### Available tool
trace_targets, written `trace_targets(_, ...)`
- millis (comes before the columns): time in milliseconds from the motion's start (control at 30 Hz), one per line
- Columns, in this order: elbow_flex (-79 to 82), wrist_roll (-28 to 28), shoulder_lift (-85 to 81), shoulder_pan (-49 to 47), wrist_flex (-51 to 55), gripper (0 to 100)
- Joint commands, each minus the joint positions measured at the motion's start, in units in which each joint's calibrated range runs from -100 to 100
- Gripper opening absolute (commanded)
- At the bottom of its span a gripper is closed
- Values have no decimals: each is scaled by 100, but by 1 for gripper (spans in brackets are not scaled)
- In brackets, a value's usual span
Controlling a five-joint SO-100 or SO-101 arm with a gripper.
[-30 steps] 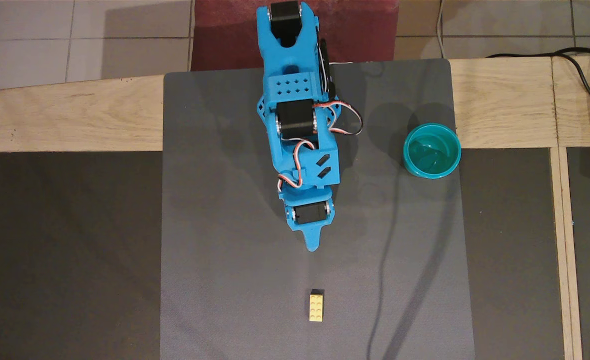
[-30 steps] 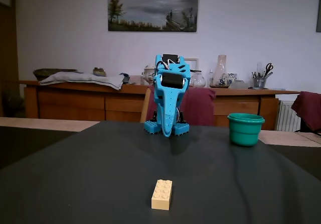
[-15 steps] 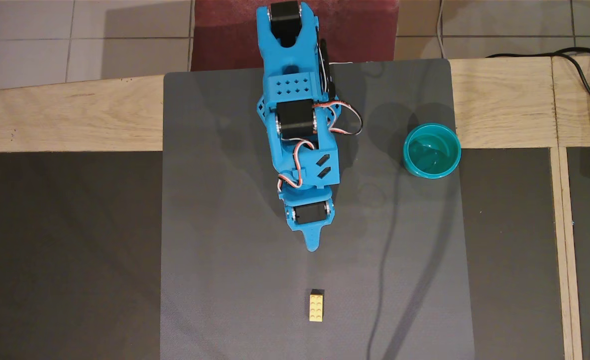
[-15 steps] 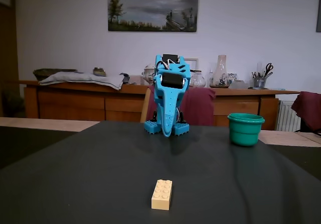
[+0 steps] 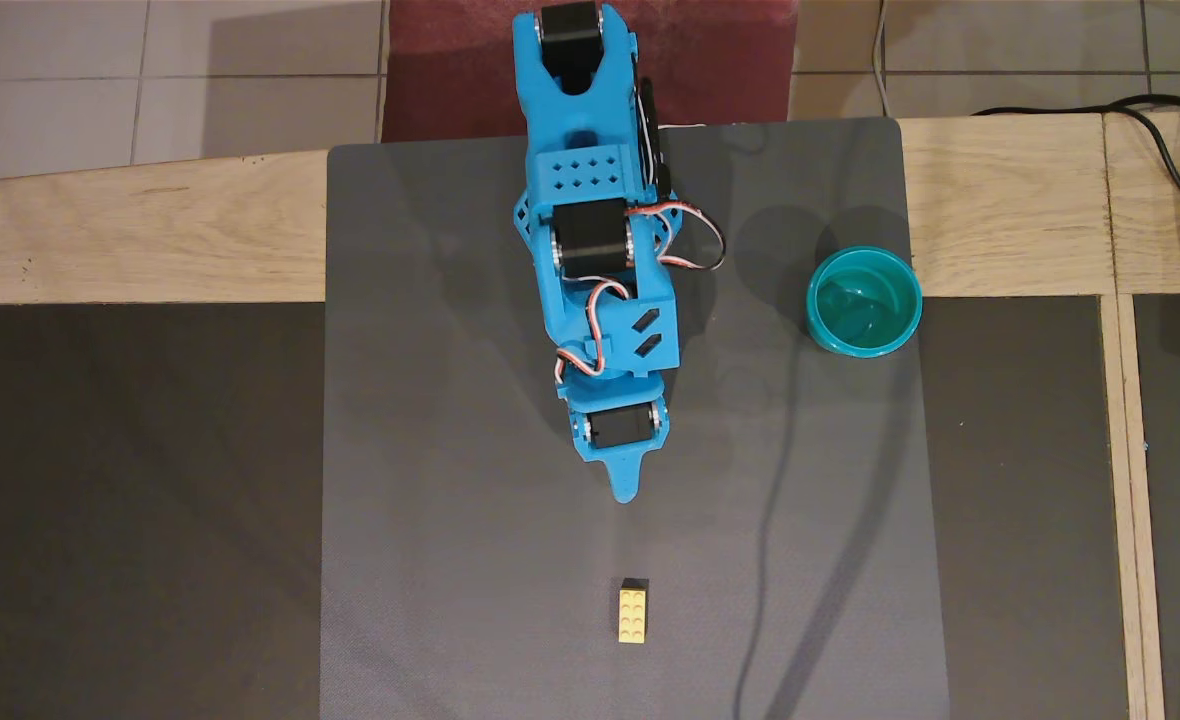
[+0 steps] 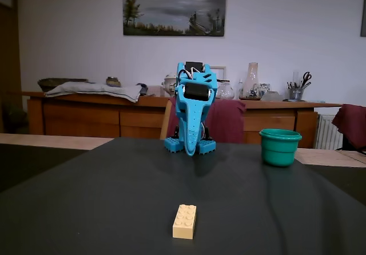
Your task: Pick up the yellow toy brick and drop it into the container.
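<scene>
yellow toy brick (image 6: 185,221) mid-mat, claw (image 5: 627,490) shut

A bright blue robot arm (image 5: 590,250) with black motors and red-white wiring stands on a dark grey mat (image 5: 450,450). The yellow toy brick (image 5: 633,611), pale cream in the dimmer fixed view, shows eight studs. The container (image 5: 864,301) is glossy teal-green. Light oak table (image 5: 130,230); apparently maroon fabric (image 5: 450,60) behind.

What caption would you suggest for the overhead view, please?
Blue arm's gripper poised short of the yellow toy brick on the grey mat; teal container waits empty.
</scene>
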Motion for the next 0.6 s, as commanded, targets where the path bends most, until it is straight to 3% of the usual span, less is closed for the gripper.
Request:
trace_targets(0,-189,-13,-35,-23,-33,0)
trace_targets(400,-1976,-274,-1,-348,668,0)
trace_targets(567,-2788,-290,977,-565,704,0)
